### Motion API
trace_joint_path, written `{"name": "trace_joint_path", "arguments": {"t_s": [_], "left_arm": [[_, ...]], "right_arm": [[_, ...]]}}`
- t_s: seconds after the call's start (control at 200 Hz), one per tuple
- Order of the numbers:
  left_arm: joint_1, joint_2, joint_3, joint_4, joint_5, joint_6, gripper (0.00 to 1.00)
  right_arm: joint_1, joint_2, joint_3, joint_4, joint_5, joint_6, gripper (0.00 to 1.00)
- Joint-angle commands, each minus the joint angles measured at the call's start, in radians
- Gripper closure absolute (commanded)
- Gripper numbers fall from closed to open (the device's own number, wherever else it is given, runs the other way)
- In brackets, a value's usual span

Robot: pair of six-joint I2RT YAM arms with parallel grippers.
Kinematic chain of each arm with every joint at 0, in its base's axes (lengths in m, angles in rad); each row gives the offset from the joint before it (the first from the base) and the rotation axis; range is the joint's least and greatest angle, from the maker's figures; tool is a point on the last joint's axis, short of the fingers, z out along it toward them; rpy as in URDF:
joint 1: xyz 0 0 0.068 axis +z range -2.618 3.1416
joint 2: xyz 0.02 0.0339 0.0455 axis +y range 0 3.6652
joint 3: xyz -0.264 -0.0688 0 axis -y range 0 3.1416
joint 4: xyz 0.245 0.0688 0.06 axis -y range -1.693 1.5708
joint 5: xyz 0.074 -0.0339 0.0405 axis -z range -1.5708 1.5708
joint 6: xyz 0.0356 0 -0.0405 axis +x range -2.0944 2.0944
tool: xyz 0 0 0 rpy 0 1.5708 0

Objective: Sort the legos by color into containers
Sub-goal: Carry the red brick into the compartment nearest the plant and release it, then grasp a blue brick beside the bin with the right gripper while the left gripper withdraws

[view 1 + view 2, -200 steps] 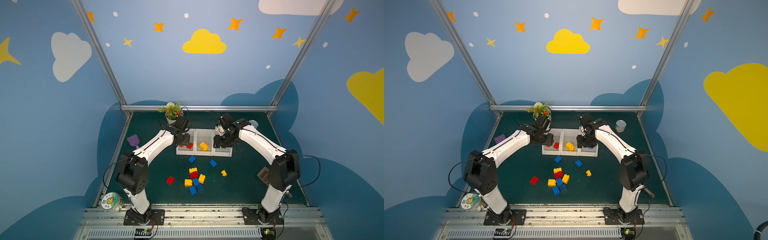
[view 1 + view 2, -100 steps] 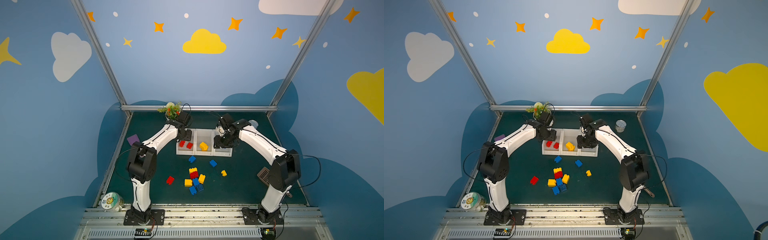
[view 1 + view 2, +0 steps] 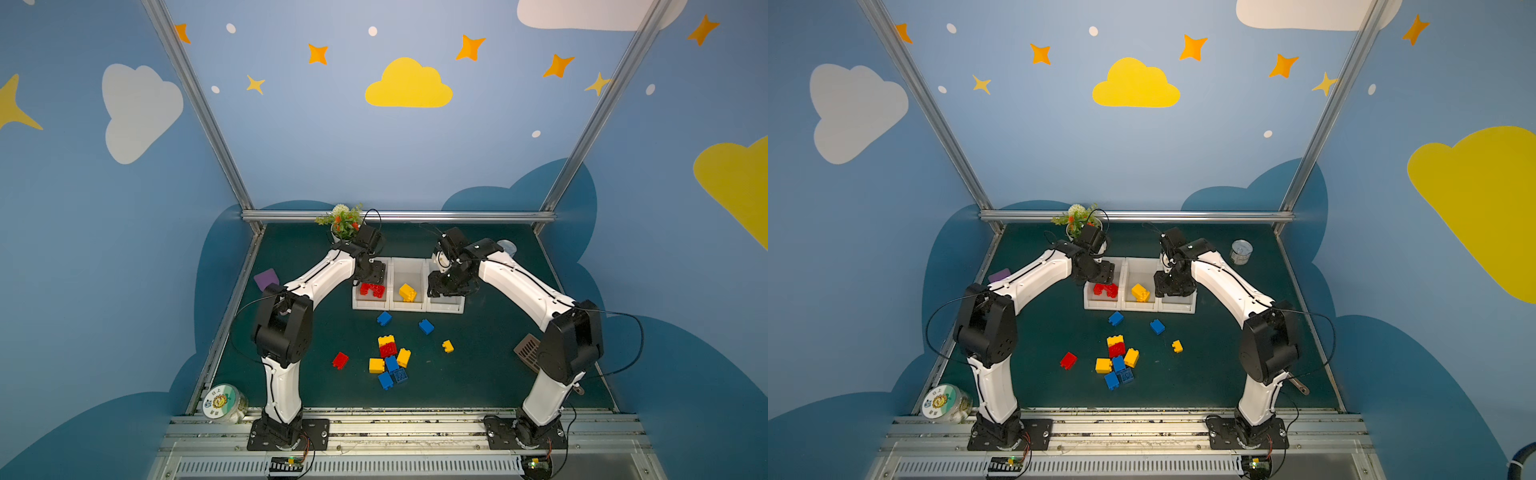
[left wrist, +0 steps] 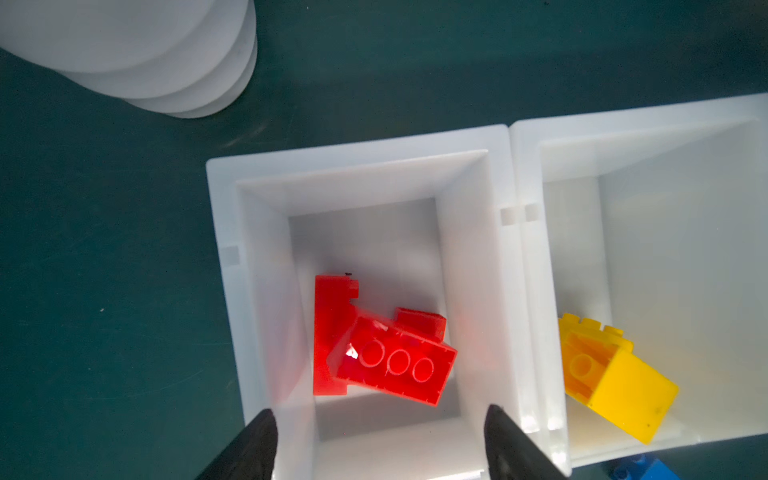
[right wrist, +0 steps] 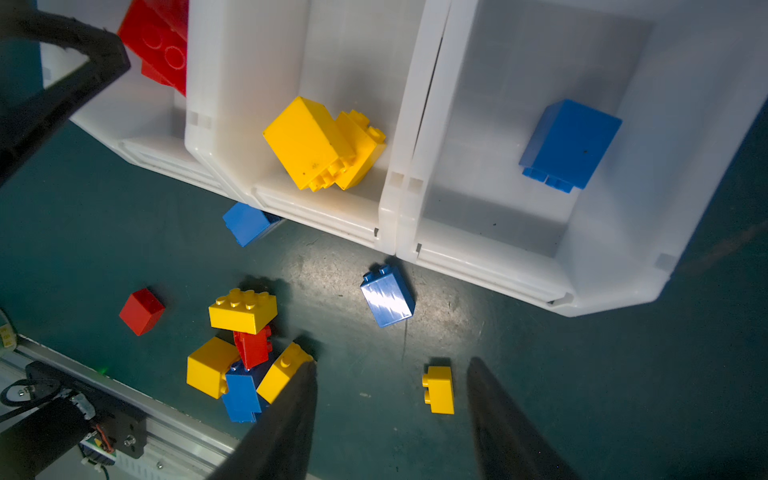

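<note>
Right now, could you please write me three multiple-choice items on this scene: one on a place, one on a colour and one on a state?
1. Seen from the top views, which bin in the row holds a blue brick?
A. the left-end bin
B. the one in the middle
C. the right-end bin

2. What colour are the bricks in the middle bin?
A. red
B. yellow
C. blue

3. How is the left gripper?
A. open and empty
B. shut on a red brick
C. shut on a yellow brick

Answers:
1 C: the right wrist view shows it lying alone in the end bin, next to the bin with the yellow bricks.
2 B: both top views and the right wrist view show only yellow there.
3 A: its fingers stand apart above the red bricks, with nothing between them.
</note>
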Motion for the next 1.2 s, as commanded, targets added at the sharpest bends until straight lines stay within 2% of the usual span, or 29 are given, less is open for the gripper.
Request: {"name": "trace_joint_path", "arguments": {"t_s": [0.0, 0.295, 0.506, 0.751, 1.196], "left_arm": [[0.004, -0.039, -0.013, 0.005, 0.014, -0.006, 0.21], [0.012, -0.080, -0.034, 0.012, 0.002, -0.018, 0.20], [0.036, -0.145, -0.114, 0.039, 0.013, -0.048, 0.20], [0.070, -0.250, -0.236, 0.058, 0.025, -0.086, 0.19], [0.082, -0.389, -0.427, 0.096, 0.038, -0.131, 0.19]], "right_arm": [[0.007, -0.040, -0.019, -0.001, 0.000, 0.015, 0.42], [0.015, -0.053, -0.084, -0.001, 0.024, 0.024, 0.42], [0.049, -0.043, -0.151, 0.019, 0.038, 0.025, 0.44], [0.129, 0.036, -0.166, 0.036, 0.085, -0.004, 0.45], [0.159, 0.036, -0.327, 0.282, 0.137, -0.007, 0.49]]}}
